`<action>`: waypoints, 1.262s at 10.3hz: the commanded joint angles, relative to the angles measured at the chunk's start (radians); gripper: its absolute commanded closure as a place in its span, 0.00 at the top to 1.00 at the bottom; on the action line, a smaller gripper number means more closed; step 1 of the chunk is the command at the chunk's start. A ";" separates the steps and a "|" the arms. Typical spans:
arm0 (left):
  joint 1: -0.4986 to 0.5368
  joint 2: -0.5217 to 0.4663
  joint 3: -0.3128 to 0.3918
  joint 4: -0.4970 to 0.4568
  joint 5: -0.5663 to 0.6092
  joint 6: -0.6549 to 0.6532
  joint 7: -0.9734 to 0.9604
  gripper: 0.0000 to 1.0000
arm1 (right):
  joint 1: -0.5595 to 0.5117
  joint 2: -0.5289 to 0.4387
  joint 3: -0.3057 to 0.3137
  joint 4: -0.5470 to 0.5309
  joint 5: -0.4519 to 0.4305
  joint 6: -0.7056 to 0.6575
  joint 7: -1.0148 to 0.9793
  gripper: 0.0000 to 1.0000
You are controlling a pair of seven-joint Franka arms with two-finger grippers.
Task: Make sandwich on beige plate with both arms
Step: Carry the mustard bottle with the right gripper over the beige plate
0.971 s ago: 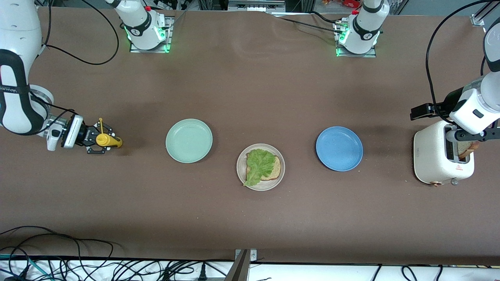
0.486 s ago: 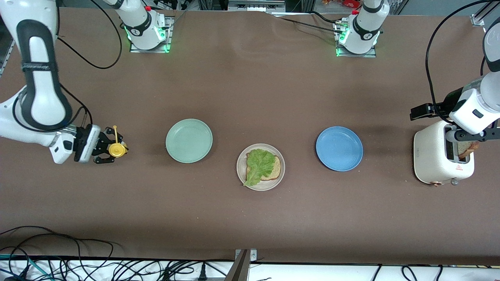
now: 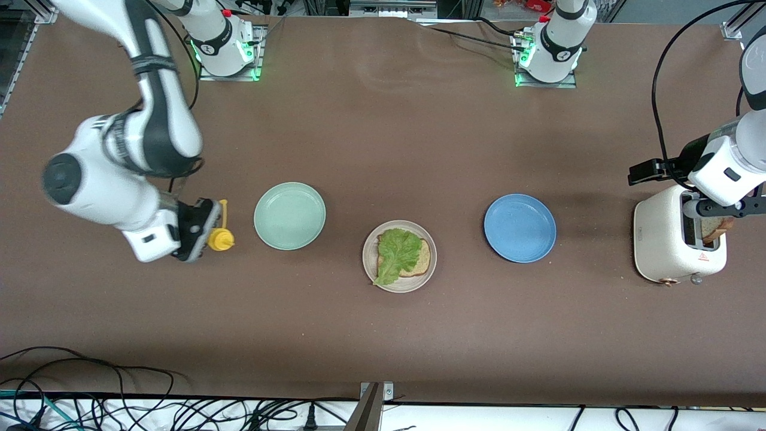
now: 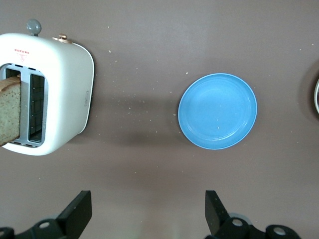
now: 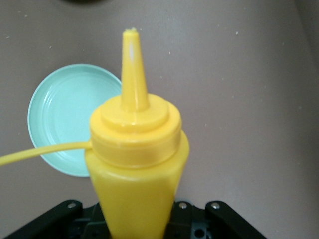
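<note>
You had the right gripper (image 3: 200, 230) clamped on the yellow squeeze bottle (image 3: 219, 239) beside the mint plate (image 3: 289, 215), presumably bound for the lettuce-topped bread (image 3: 404, 254) on the beige plate (image 3: 371, 272), while the left gripper (image 4: 147, 219) waited open above the toaster (image 3: 664, 245).

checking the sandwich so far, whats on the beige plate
On the beige plate lies one bread slice with a lettuce leaf on top. The lettuce hides most of the bread.
</note>
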 commanded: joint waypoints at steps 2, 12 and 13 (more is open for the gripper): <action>0.004 -0.004 -0.004 0.006 0.019 0.001 0.019 1.00 | 0.150 0.099 -0.014 0.107 -0.245 -0.019 0.211 0.00; 0.150 0.032 0.001 0.004 0.035 0.057 0.208 1.00 | 0.501 0.479 -0.018 0.377 -0.709 -0.251 0.785 0.00; 0.170 0.040 0.002 0.003 0.036 0.075 0.239 1.00 | 0.508 0.498 -0.020 0.382 -0.711 -0.251 0.790 0.00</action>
